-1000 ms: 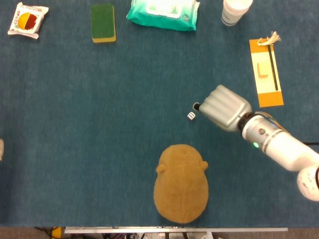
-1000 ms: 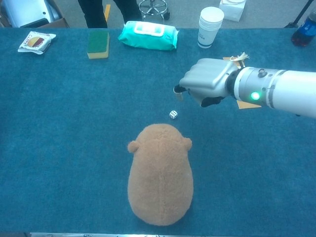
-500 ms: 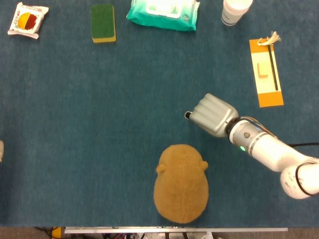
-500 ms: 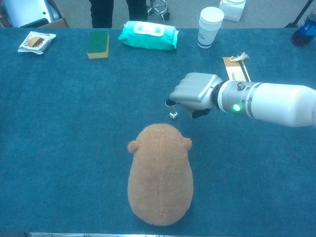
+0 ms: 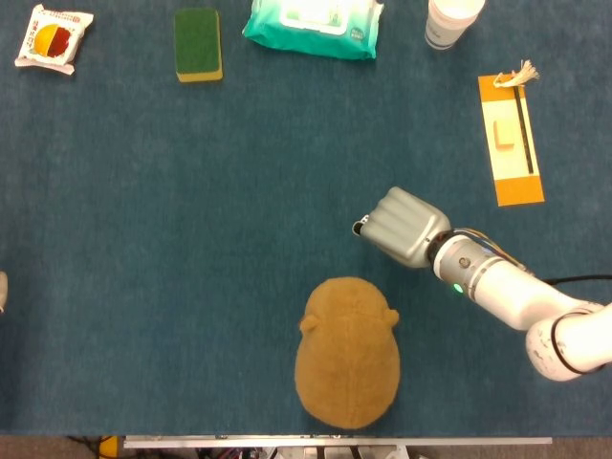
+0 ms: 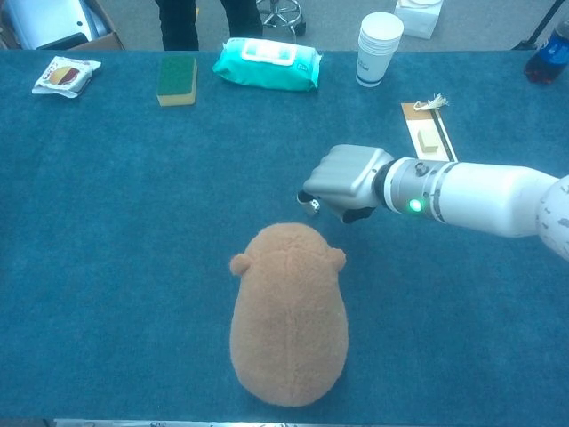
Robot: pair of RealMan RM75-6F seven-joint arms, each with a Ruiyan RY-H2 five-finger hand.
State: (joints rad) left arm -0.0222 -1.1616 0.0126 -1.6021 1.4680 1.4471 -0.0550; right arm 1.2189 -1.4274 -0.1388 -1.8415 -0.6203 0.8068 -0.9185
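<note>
My right hand (image 5: 402, 226) (image 6: 345, 181) is low over the blue table, just beyond the head of a brown plush toy (image 5: 347, 351) (image 6: 289, 313). Its fingers are curled down around a small white die (image 6: 312, 206), which peeks out at the fingertips in the chest view. In the head view the hand hides the die. The white forearm (image 6: 480, 196) reaches in from the right. The tip of my left hand shows at the left edge of the head view.
Along the far edge lie a snack packet (image 5: 54, 36), a green-and-yellow sponge (image 5: 198, 44), a teal wipes pack (image 5: 314, 25) and a stack of paper cups (image 6: 379, 36). An orange card with a tasselled stick (image 5: 510, 140) lies at the right. A pale sliver (image 5: 2, 287) of my left hand shows at the left edge.
My right hand moved left and towards me, then dropped onto the die, which lay uncovered beside the fingertips a second ago. The plush toy has not moved.
</note>
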